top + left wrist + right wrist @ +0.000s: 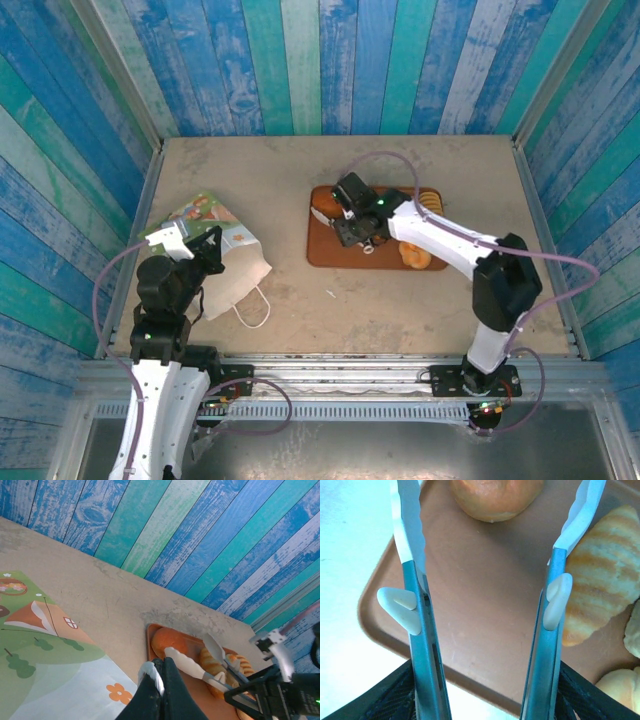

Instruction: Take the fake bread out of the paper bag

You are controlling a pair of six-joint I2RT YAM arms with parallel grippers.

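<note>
The white paper bag [228,262] with its green-and-orange print [50,680] is held up at the table's left. My left gripper [212,243] is shut on a white strip of the bag, pinched between its black fingertips [161,669]. The fake bread lies on the brown tray [330,252]: a round bun [495,497] at the tray's far left corner, a striped roll [600,570], and more pieces at the right [415,257]. My right gripper [350,225] holds blue-and-white tongs [417,630]. The tongs stand spread, with the round bun between their tips.
The bag's loop handle [255,305] lies toward the near edge. Blue-green plank walls [320,60] enclose the table on three sides. Bare tabletop [300,290] separates the bag from the tray.
</note>
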